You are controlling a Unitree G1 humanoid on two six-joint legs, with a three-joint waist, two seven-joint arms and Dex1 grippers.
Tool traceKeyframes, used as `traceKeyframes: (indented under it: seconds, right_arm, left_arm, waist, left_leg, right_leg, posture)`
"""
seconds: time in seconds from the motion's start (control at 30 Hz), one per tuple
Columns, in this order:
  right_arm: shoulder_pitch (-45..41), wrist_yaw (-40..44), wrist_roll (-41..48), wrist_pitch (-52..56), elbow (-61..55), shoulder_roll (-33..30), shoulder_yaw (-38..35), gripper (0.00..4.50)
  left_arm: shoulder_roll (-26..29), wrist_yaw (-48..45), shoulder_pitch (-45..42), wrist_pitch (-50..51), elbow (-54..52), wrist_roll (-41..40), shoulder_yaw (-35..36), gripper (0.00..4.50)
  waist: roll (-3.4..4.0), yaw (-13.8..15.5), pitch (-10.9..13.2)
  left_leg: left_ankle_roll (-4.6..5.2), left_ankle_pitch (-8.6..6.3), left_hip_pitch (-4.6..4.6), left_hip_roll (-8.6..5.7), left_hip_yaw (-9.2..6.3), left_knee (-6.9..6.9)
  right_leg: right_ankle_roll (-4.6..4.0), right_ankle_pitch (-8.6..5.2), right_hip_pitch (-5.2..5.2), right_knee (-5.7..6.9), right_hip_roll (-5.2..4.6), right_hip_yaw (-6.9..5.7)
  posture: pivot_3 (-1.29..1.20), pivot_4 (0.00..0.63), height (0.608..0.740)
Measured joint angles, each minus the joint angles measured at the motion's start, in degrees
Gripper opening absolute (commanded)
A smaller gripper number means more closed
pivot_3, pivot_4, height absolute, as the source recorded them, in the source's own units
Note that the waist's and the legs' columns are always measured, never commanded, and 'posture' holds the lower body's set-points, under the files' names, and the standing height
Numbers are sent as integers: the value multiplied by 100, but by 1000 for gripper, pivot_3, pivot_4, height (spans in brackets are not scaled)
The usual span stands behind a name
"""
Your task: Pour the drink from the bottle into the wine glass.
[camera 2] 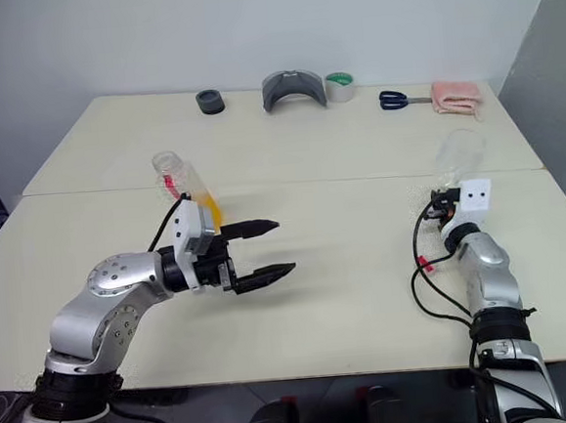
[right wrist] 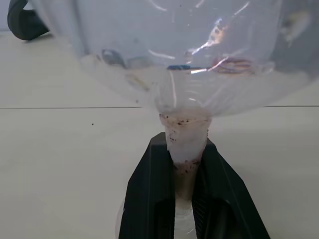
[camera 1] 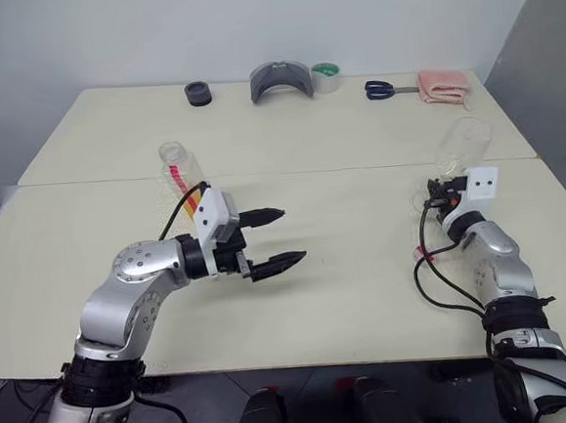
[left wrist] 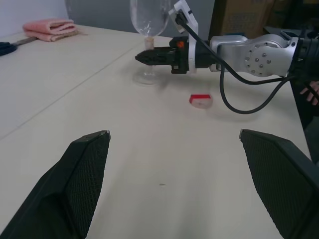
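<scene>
Stem of the wine glass (right wrist: 185, 144) sits pinched in the right gripper (right wrist: 185, 199); left gripper (camera 1: 271, 240), jaws wide, must next take the bottle (camera 1: 184, 176), seemingly uncapped, behind it.

No readable text anywhere; the bottle (camera 1: 184, 180) label's print seems too small to read.

wine glass (right wrist: 174, 59): rim cut off at the top edge in right wrist view, foot mostly hidden behind right gripper (right wrist: 183, 196) fingers. bottle (camera 1: 184, 175): lower body hidden behind left gripper (camera 1: 275, 239) housing. Small red item (left wrist: 200, 100) on table, too small to ID.
</scene>
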Motion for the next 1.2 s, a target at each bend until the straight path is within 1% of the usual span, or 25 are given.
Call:
traceKeyframes:
  seconds: [0.1, 0.13, 0.17, 0.23, 0.27, 0.33, 0.37, 0.43, 0.5, 0.6, 0.73, 0.8, 0.87, 0.93, 1.03, 1.13, 1.2]
  right_arm:
    - [-160, 418, -60, 12, -202, 121, 421, 141]
    - [-291, 623, -60, 35, -274, 248, 608, 141]
    - [-464, 865, -55, 79, -394, 417, 841, 141]
    - [-791, 1264, -47, 138, -500, 687, 1223, 141]
    - [-899, 1402, -37, 149, -516, 781, 1323, 141]
    - [-1218, 1643, -36, 149, -237, 1045, 1488, 141]
    - [-1418, 1779, -63, 112, 61, 1185, 1576, 141]
    - [-1667, 1986, -187, -11, 625, 1316, 1691, 141]
    - [-1867, 2132, -294, -184, 1248, 1455, 1766, 141]
    - [-2126, 2259, -476, -461, 2038, 1561, 1778, 141]
    - [-2351, 2369, -709, -900, 2879, 1612, 1774, 141]
    - [-2405, 2417, -731, -1096, 3108, 1666, 1755, 141]
    - [-2492, 2461, -780, -1251, 3319, 1729, 1714, 856]
    - [-2506, 2526, -791, -1363, 3488, 1738, 1652, 1391]
    - [-2440, 2626, -842, -1438, 3589, 1735, 1640, 2391]
    - [-2251, 2759, -817, -1443, 3458, 1737, 1576, 3516]
    - [-2002, 2856, -748, -1359, 3102, 1707, 1513, 4226]
  left_arm:
    - [28, 267, 482, 259, -316, -171, 298, 4500]
    - [21, 470, 811, 337, -487, -205, 510, 4500]
    - [1, 711, 1356, 337, -767, -188, 783, 4500]
    - [-134, 1086, 2452, 328, -1273, -115, 1115, 4500]
    - [-208, 1210, 2911, 326, -1461, -95, 1208, 4500]
    - [-437, 1468, 3906, 203, -1940, -15, 1531, 4500]
    - [-668, 1640, 4447, 69, -2230, 32, 1716, 4500]
    - [-1029, 1934, 5033, -165, -2555, 158, 1901, 4500]
    - [-1317, 2218, 5387, -453, -2803, 374, 1995, 4500]
    - [-1673, 2538, 5617, -828, -3010, 636, 1991, 4500]
    - [-1885, 2747, 5774, -1277, -3012, 886, 2000, 4500]
    - [-1929, 2785, 5856, -1462, -2995, 980, 1996, 4500]
    - [-1979, 2784, 5932, -1639, -2954, 1049, 1974, 4500]
    - [-1998, 2774, 5974, -1777, -2880, 1100, 1958, 4500]
    - [-1976, 2716, 5962, -1886, -2710, 1106, 1939, 4500]
    - [-1885, 2641, 5841, -1931, -2438, 1102, 1944, 4500]
    - [-1855, 2587, 5774, -1963, -2195, 1100, 1960, 4500]
  waist:
    - [8, -92, 5]
    - [10, -155, 6]
    - [11, -246, 7]
    - [12, -279, 8]
    - [12, -240, 8]
    - [8, -186, 8]
    - [7, -160, 8]
    - [8, -59, 9]
    - [6, 13, 9]
    - [6, 30, 10]
    - [5, -4, 9]
    - [6, -45, 9]
    - [6, -65, 9]
    - [6, -75, 9]
    - [6, -85, 9]
    - [6, -84, 9]
    - [6, -83, 9]
  left_leg:
    - [0, 0, 6, 7, -6, -2]
    - [0, 0, 8, 10, -14, -4]
    - [0, 0, 13, 15, -17, -7]
    - [0, -1, 21, 17, -33, -12]
    - [0, -1, 18, 18, -44, -13]
    - [-2, -1, 7, 18, -58, -10]
    - [-2, -1, 7, 16, -60, -11]
    - [-2, -1, 7, 4, -53, -11]
    - [-3, 0, 5, -5, -41, -2]
    - [-4, 1, 6, -11, -10, 0]
    - [-4, 0, 6, -12, -1, -4]
    - [-4, 0, 7, -5, -5, -10]
    - [-4, 0, 9, 1, -9, -12]
    - [-3, 0, 10, 3, -13, -12]
    - [-3, 0, 10, 2, -12, -12]
    - [-3, 0, 10, 2, -12, -11]
    - [-4, 0, 9, 3, -12, -11]
  right_leg:
    - [-2, -1, -4, 5, 2, 6]
    - [-3, -2, -6, 8, 4, 7]
    - [-7, -3, -7, 8, 8, 17]
    - [-22, -12, -5, 12, 10, 16]
    - [-28, -15, -1, 10, 7, 5]
    - [-36, -20, 2, 6, 2, -6]
    - [-36, -20, 5, 6, -9, -9]
    - [-36, -21, 8, 7, -32, -14]
    - [-31, -18, 14, 1, -44, -15]
    - [-17, -11, 13, -10, -46, -10]
    - [-17, -11, 9, -24, -24, -7]
    - [-23, -14, 7, -20, -15, -8]
    - [-29, -17, 5, -13, -5, -8]
    - [-32, -19, 4, -7, -2, -10]
    - [-32, -19, 3, -4, -1, -9]
    - [-32, -19, 3, -3, -1, -9]
    - [-32, -19, 3, -2, -1, -10]
  posture:
    - [0, 150, 740]
    - [0, 150, 740]
    - [0, 150, 740]
    - [0, 150, 740]
    - [0, 150, 740]
    - [0, 150, 740]
    - [0, 150, 740]
    - [0, 150, 740]
    - [0, 150, 740]
    - [0, 150, 740]
    - [0, 150, 740]
    - [0, 150, 740]
    - [0, 150, 740]
    - [0, 150, 740]
    - [0, 150, 740]
    - [0, 150, 740]
    - [0, 150, 740]
